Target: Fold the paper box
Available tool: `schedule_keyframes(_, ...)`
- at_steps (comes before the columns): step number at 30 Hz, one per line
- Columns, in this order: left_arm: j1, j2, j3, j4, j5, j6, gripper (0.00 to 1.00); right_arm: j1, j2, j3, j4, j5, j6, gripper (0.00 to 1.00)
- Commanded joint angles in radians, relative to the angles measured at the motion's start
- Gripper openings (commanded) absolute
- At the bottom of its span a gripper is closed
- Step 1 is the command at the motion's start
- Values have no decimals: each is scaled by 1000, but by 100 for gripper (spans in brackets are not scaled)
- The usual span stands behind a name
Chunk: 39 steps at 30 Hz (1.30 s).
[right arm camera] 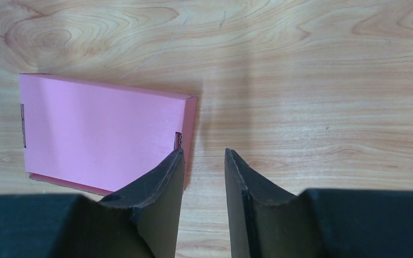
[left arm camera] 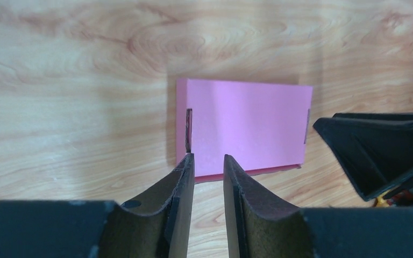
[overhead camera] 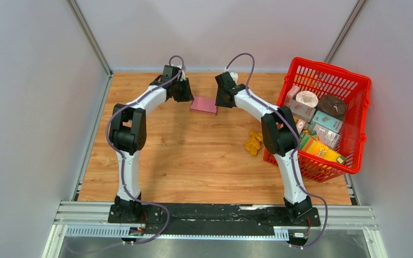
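Paper box (overhead camera: 204, 105) lies flat on the table (overhead camera: 193, 156), broad pink face up, at 12 o'clock from the board's middle, toward the far edge. From above, its long axis runs 9 to 3, the right end dipping a shade toward 4, so one short end faces each of my pincers. It looks closed into a shallow block, with a small slit near each short end.

My left pincer (overhead camera: 188, 97) sits just beside the 9 o'clock end and my right pincer (overhead camera: 220, 101) just beside the 3 o'clock end. The box is between them, and neither arm is plainly nearer.

Through my left wrist, the box (left arm camera: 242, 129) is at 12 to 1 o'clock of the fingertips, long axis crosswise, with the tips at its near long edge by the left corner. Through my right wrist, the box (right arm camera: 102, 134) is at 10 o'clock. One finger (right arm camera: 164, 183) overlaps its right short end, but I cannot tell whether it touches.

Both pincers are spread, with a clear gap and nothing pinched. I judge the coming move turns on that 9-to-3 line, working from both ends.

A red basket (overhead camera: 330, 69) stands well apart at 3 o'clock.
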State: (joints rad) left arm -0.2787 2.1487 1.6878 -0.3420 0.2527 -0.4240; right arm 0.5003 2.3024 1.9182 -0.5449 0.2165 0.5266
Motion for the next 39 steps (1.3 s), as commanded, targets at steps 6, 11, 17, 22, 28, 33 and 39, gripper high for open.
schedule_keyframes(6,21,94,184,-93,73,22,39,-11,-31,-4,57,-54,15,37)
schedule_keyframes(11,24,148,228,-120,56,21,37,-22,-20,-10,60,-65,39,37)
schedule_keyframes(17,26,180,256,-198,28,31,26,-39,-44,-51,102,-115,65,38)
schedule_keyframes(22,32,160,224,-229,-13,45,19,-66,-31,-68,157,-253,130,41)
schedule_keyframes(28,50,161,193,-278,-47,79,13,-69,-38,-87,197,-325,138,48)
schedule_keyframes(33,81,137,124,-272,-39,80,10,-78,-40,-114,253,-399,162,58)
schedule_keyframes(39,111,125,105,-298,-16,79,9,-80,-21,-102,280,-473,161,67)
